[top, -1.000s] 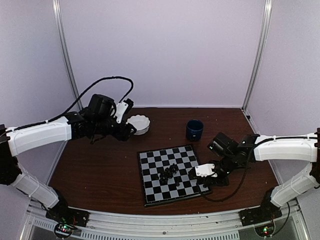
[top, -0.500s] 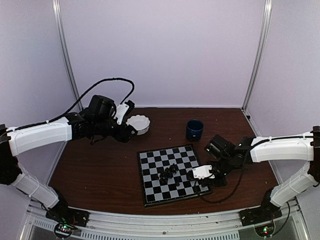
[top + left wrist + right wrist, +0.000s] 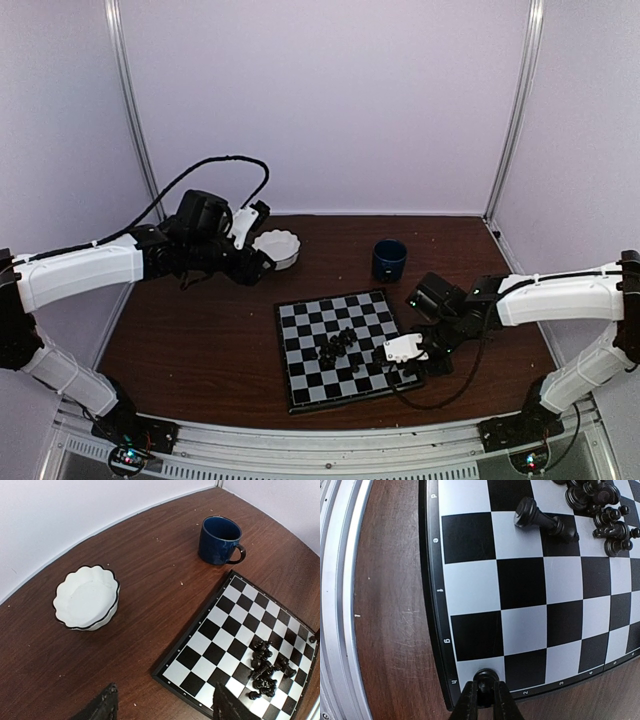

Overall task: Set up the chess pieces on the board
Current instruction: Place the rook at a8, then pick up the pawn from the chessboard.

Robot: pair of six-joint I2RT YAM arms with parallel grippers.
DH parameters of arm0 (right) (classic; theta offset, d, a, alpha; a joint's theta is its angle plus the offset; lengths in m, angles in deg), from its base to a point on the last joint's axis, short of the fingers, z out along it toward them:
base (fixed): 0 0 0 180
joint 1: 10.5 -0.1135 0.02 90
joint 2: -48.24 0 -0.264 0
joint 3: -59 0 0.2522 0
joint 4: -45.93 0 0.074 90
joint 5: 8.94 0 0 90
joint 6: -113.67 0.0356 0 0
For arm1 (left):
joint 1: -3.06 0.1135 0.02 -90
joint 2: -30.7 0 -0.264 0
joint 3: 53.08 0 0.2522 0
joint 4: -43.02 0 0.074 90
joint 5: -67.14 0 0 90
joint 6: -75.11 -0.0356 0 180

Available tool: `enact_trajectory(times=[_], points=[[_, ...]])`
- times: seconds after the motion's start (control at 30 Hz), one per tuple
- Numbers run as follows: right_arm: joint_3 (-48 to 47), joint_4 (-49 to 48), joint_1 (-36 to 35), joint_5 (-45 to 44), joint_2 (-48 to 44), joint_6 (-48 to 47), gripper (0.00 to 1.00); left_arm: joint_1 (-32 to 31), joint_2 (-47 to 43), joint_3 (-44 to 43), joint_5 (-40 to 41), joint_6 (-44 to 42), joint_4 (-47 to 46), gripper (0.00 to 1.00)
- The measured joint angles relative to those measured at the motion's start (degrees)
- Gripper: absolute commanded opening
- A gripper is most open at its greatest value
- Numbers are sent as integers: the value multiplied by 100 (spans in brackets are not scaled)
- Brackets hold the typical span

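Right now the right gripper (image 3: 482, 689) is low at one corner of the board (image 3: 520, 585), its fingers (image 3: 466, 705) pinched tight on a small black piece (image 3: 482, 676) over the white corner square, just inside the border. I cannot tell whether the piece rests on the square or is lifted. Ahead of the fingertips are several bare squares, then a toppled piece (image 3: 542, 521) lying across two squares. Beyond it and to the right, the other chess pieces (image 3: 600, 507) sit in a jumbled heap, many touching.

The left gripper (image 3: 162, 710) is well apart, above the table (image 3: 150, 570), jaws spread with nothing between them. Ahead-left of it is a white scalloped bowl (image 3: 86, 597), far ahead-right a dark blue mug (image 3: 218, 540), and the board is close on its right.
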Motion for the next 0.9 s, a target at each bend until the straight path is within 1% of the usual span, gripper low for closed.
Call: enact_trajectory(times=[0.17, 0.4, 0.47, 0.6, 0.67, 0.77, 0.9], points=[[0, 7, 0, 4, 26, -11, 15, 0, 0, 0, -22, -2, 0, 64], [0, 26, 0, 2, 94, 28, 32, 0, 0, 0, -55, -4, 4, 64], [-4, 31, 0, 2, 94, 79, 37, 0, 0, 0, -61, -4, 7, 62], [-133, 195, 2, 7, 48, 208, 45, 0, 0, 0, -190, -9, 68, 54], [-306, 352, 26, 22, -74, 264, 47, -48, 2, 0, -317, -11, 142, 50], [-605, 562, 120, 63, -433, 313, 48, -286, 52, -31, -376, -7, 262, 45], [-765, 706, 514, 199, -962, 470, 51, -984, 411, -271, -321, 35, 610, 41]])
